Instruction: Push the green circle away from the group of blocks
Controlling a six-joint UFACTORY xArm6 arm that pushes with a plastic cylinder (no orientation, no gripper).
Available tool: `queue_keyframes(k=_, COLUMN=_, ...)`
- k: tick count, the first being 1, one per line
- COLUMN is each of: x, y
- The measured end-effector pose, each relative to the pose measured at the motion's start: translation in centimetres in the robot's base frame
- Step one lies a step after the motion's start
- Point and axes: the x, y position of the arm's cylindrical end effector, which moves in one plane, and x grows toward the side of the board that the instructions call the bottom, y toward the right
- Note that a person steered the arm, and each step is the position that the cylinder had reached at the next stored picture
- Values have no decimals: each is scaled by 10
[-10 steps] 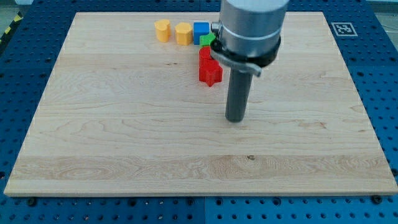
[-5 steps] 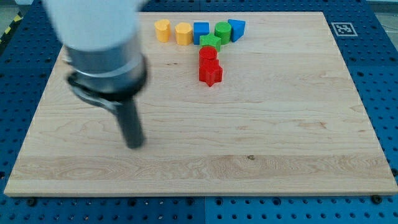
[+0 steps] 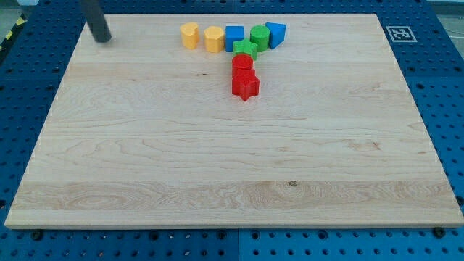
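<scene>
The green circle [image 3: 259,36] stands in the group of blocks at the view's top centre, between a blue square block [image 3: 234,37] on its left and a blue block [image 3: 276,33] on its right. A green star-like block [image 3: 245,49] touches it at the lower left. My tip [image 3: 103,39] is at the board's top left corner, far to the left of the group, touching no block.
Two yellow blocks [image 3: 190,35] [image 3: 214,38] lie at the left end of the row. Two red blocks [image 3: 243,64] [image 3: 246,85] run down from the green star. The wooden board [image 3: 232,159] sits on a blue perforated table; a marker tag [image 3: 399,33] lies off its top right corner.
My rod has swept from the board's middle, right of the red blocks, leftward and up to the top left corner. No block has moved.
</scene>
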Motion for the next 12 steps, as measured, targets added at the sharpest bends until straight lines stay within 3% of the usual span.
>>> queue_keyframes(k=4, x=-44, y=146)
queue_keyframes(k=5, x=-41, y=201)
queue_keyframes(k=7, x=0, y=254)
queue_keyframes(k=9, x=4, y=265)
queue_keyframes(k=11, x=61, y=276)
queue_keyframes(k=12, x=54, y=276)
